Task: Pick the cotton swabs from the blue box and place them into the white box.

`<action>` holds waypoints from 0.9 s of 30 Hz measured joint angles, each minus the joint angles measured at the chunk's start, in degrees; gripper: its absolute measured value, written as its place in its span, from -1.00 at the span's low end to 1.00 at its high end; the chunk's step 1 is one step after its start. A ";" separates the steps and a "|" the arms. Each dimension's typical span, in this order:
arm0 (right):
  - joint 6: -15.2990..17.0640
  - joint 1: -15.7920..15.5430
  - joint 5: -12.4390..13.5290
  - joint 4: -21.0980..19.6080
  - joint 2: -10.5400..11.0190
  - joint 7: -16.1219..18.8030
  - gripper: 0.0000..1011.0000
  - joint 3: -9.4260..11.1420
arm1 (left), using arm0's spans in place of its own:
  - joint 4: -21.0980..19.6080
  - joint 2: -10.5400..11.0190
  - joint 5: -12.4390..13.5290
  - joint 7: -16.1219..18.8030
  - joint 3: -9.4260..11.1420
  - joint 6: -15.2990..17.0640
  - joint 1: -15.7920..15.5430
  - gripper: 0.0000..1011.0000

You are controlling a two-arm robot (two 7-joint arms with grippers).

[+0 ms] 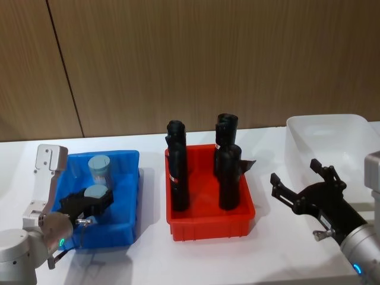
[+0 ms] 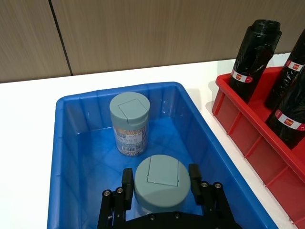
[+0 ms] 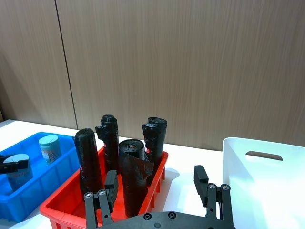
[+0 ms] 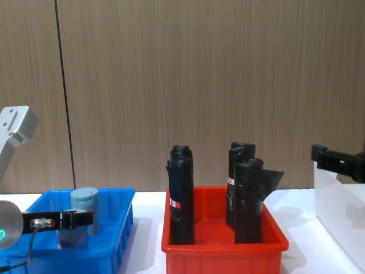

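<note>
Two cotton swabs jars with pale blue lids stand in the blue box [image 1: 127, 178] at the left. The far jar [image 1: 99, 168] [image 2: 129, 121] stands free by the back wall. My left gripper [image 1: 89, 205] [image 2: 161, 183] reaches into the box and is closing on the near jar [image 1: 96, 193] [image 2: 159, 176], one finger on each side just under its lid. The white box [image 1: 326, 127] [image 3: 238, 157] stands at the far right. My right gripper [image 1: 300, 178] [image 3: 155, 183] hovers open just left of the white box, holding nothing.
A red bin [image 1: 208, 228] with several tall black rolls [image 1: 178, 172] stands upright between the blue box and the white box. A wooden wall runs behind the white table. Bare tabletop lies between the red bin and the white box.
</note>
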 joint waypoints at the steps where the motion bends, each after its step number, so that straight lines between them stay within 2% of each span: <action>1: 0.00 0.00 0.00 0.00 0.00 0.00 0.98 0.00 | 0.02 0.00 0.16 -0.11 0.00 -0.01 -0.03 0.40; 7: 0.00 0.00 0.00 0.00 0.00 0.00 0.98 0.00 | -0.32 0.12 1.16 -0.43 0.01 -0.11 -0.06 0.34; 13: 0.00 0.00 0.00 0.00 0.00 0.00 0.98 0.00 | -2.91 0.64 2.72 -0.54 -0.05 -0.14 0.45 0.34; 21: 0.00 0.00 0.00 0.00 0.00 0.00 0.98 0.00 | -8.77 1.64 4.78 -1.27 -0.22 -0.15 1.61 0.34; 22: 0.00 0.00 0.00 0.00 0.00 0.00 0.98 0.00 | -10.77 1.94 5.23 -1.90 -0.28 -0.20 1.91 0.34; 27: 0.00 0.00 0.00 0.00 0.00 0.00 0.98 0.00 | -14.31 2.35 5.59 -3.39 -0.32 -0.43 2.32 0.34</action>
